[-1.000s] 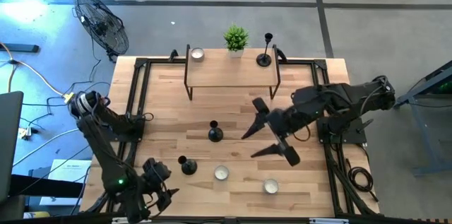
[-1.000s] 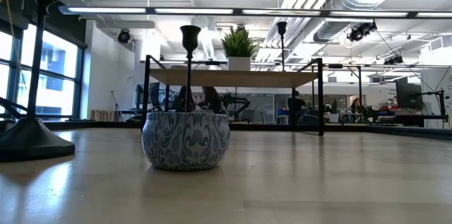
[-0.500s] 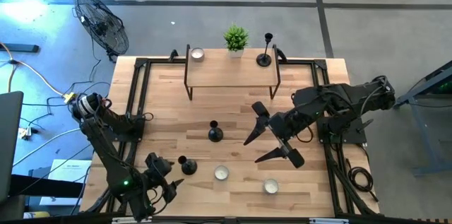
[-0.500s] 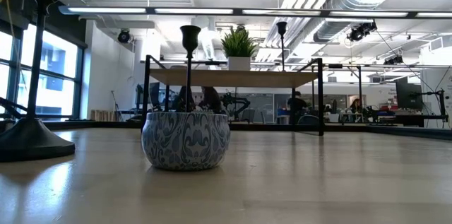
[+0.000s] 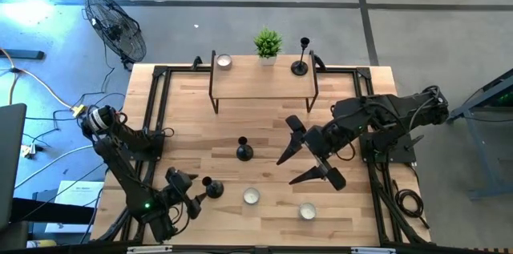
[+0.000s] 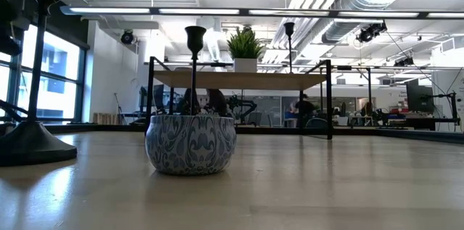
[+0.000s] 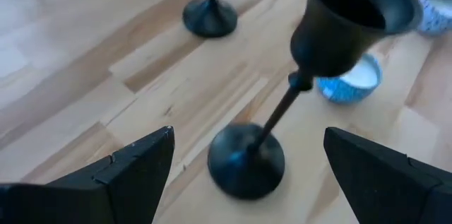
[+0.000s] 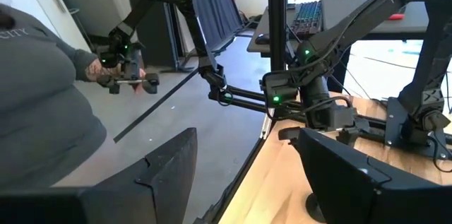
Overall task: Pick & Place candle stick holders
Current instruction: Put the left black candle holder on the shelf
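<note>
Three black candle stick holders stand upright on their round bases. One (image 5: 213, 187) stands near the table's front left, one (image 5: 244, 151) at the middle, and one (image 5: 300, 66) on the wooden shelf (image 5: 263, 86). My left gripper (image 5: 195, 195) is open just left of the front holder. In the left wrist view the gripper (image 7: 248, 136) has its fingers on either side of that holder's base (image 7: 246, 160), apart from it. My right gripper (image 5: 308, 158) is open and empty, right of the middle holder.
Two white tealights (image 5: 252, 196) (image 5: 307, 211) sit near the front edge, and a third (image 5: 224, 61) on the shelf beside a green potted plant (image 5: 268, 43). Black frame rails run along the table's sides. A person (image 8: 42, 111) stands beyond the table.
My left gripper has moved toward the table's far edge and a little right, up to the front-left candle stick holder, and stays open. The holders have not moved.
</note>
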You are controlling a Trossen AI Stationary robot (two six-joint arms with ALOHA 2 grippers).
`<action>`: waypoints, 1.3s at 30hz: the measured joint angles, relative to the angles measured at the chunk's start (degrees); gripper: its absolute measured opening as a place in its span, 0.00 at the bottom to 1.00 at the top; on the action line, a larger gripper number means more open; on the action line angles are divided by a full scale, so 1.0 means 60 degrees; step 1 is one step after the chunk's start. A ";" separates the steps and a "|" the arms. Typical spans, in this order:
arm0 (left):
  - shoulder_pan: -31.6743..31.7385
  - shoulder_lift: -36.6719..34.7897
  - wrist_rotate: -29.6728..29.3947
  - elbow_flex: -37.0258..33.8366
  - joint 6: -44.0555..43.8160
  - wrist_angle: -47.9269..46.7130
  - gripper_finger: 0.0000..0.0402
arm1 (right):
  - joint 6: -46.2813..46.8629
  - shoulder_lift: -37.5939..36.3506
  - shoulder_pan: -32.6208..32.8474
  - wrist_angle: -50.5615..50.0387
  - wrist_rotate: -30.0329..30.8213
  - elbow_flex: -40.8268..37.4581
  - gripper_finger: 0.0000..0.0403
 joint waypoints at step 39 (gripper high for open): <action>0.2369 0.0050 0.2215 -0.0037 0.3616 0.1384 0.50 | 0.0326 0.0000 -0.0110 0.0004 0.0804 0.0000 0.60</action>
